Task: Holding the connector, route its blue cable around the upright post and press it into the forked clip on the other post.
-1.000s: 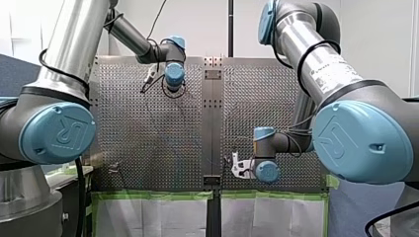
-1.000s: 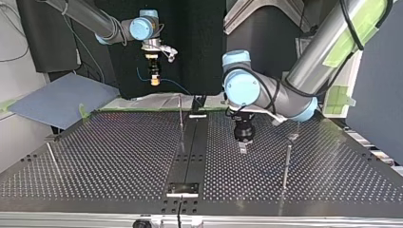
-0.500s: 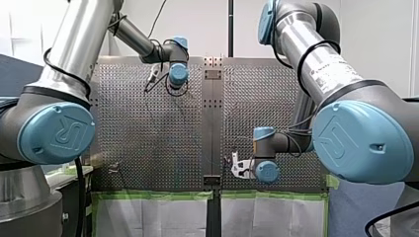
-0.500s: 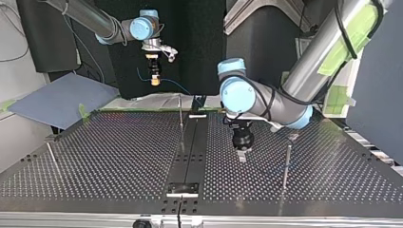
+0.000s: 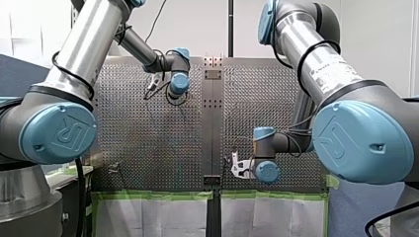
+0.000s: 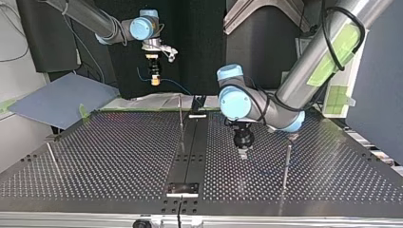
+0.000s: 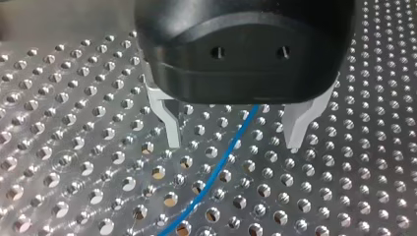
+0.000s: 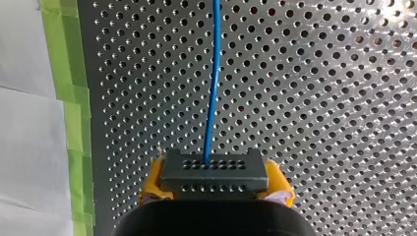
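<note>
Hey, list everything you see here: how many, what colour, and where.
perforated table: one, silvery, under both arms.
connector: one, dark grey, clamped between yellow pads.
blue cable: one, blue, from the connector out across the table.
upright posts: three, thin metal, standing on the table.
green tape: strips, green, along the table's edge.
left gripper: one, black with pale fingers, open, cable seen between them.
right gripper: one, yellow pads, shut on the connector.

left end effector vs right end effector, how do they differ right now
The left end effector is open, the blue cable loose between its fingers; the right end effector is shut on the connector. Left has bare grey fingers; right has yellow pads. Both sit along the blue cable.
</note>
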Controlling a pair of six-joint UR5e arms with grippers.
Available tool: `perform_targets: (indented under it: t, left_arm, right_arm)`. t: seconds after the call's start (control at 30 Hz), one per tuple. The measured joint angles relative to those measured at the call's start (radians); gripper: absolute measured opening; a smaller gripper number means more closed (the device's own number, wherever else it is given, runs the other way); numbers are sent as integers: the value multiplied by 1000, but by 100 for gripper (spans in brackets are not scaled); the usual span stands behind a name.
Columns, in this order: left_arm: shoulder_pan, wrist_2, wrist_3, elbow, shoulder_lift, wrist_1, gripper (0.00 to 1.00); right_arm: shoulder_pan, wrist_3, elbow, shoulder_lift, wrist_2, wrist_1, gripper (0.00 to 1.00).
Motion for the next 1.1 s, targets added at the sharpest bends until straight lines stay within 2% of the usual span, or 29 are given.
perform_targets:
  t: [0.23,0.43,0.87,1.1]
  left_arm:
    - [7,3,2,3,0,8,100]
    - [26,-12,3,31,-1,18,100]
    - [31,-21,1,55,-2,38,100]
    - [22,-27,-4,53,-39,28,100]
  right_arm:
    - [0,0,0,0,-10,0,0]
    - [0,0,0,0,-15,-2,0]
    - [0,0,-1,0,-15,0,0]
    - [0,0,-1,0,-16,3,0]
